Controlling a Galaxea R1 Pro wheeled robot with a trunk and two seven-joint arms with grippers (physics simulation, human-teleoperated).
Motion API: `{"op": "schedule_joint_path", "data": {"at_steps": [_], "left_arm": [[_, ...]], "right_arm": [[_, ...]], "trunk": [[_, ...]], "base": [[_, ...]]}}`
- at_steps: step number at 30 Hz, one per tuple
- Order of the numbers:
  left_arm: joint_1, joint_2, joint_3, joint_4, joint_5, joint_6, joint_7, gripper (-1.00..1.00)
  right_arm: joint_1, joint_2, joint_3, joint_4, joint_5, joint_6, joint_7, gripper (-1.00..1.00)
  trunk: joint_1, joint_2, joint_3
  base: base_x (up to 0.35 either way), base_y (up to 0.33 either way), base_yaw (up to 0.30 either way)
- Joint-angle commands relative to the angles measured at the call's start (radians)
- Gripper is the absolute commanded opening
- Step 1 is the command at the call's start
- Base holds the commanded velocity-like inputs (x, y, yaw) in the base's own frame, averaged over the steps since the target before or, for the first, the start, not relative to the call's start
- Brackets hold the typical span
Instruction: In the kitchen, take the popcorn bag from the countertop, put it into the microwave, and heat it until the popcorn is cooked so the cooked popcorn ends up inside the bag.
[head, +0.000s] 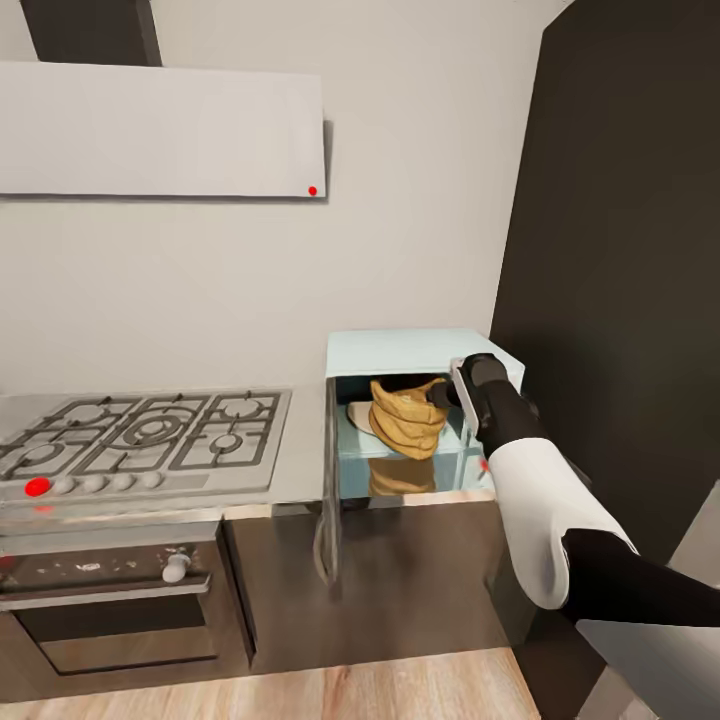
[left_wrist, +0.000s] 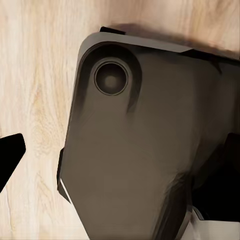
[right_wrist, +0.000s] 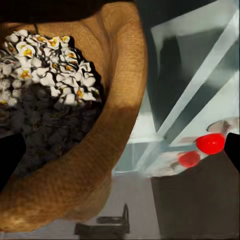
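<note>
My right arm reached forward into the open microwave (head: 425, 352), which sat on the counter (head: 300, 470) to the right of the gas hob (head: 150, 432), its door (head: 328, 480) swung out to the left. The popcorn bag (head: 405, 418) stood inside the cavity on the pale turntable plate (head: 360, 415), tilted a little. My right end effector (head: 443, 394) was at the bag's upper right edge; its fingertips were hidden against the bag, so I could not tell how far it was open or whether it held the rim. Through my right wrist camera the bag's (right_wrist: 107, 150) mouth was very close, showing white popped kernels (right_wrist: 50, 65) over darker ones lower down, and beside it was the microwave's pale front panel with a red round button (right_wrist: 210, 143) and its reflection. My left wrist camera looked down at my own dark base (left_wrist: 145, 145) over the wooden floor (left_wrist: 35, 75); I could not tell the left end effector's state.
</note>
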Motion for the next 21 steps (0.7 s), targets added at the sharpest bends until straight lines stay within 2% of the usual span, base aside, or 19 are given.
{"op": "schedule_joint_path", "data": {"at_steps": [1,5,8,11,17,18,21], "left_arm": [[0.000,0.000,0.002,0.000,0.005,-0.002,0.000,1.00],[0.000,0.000,0.002,0.000,0.005,-0.002,0.000,1.00],[0.000,0.000,0.002,0.000,0.005,-0.002,0.000,1.00],[0.000,0.000,0.002,0.000,0.005,-0.002,0.000,1.00],[0.000,0.000,0.002,0.000,0.005,-0.002,0.000,1.00],[0.000,0.000,0.002,0.000,0.005,-0.002,0.000,1.00],[0.000,0.000,0.001,0.000,0.005,-0.002,0.000,1.00]], "right_arm": [[-0.001,0.001,-0.004,-0.005,-0.001,0.000,0.000,1.00],[-0.001,0.002,-0.005,-0.068,-0.004,-0.013,0.002,1.00],[-0.001,0.006,-0.006,-0.184,-0.006,-0.014,0.002,1.00],[-0.001,0.010,-0.006,-0.252,-0.020,-0.002,0.001,1.00],[0.008,0.010,-0.006,-0.238,-0.028,-0.007,0.004,1.00],[0.029,0.010,-0.006,-0.230,-0.028,-0.011,0.003,1.00],[0.148,0.010,-0.005,-0.212,-0.026,-0.046,0.001,1.00]], "trunk": [[-0.001,-0.001,-0.001],[-0.001,-0.001,-0.001],[-0.001,-0.001,-0.001],[-0.001,-0.001,-0.001],[-0.001,-0.001,-0.001],[-0.001,-0.001,-0.001],[-0.001,-0.001,-0.001]], "base": [[-0.340,0.000,0.000],[-0.339,0.000,0.000],[-0.324,0.000,0.000],[-0.314,0.000,0.000],[-0.247,0.000,0.000],[-0.056,0.000,0.000],[-0.017,0.000,0.000]]}}
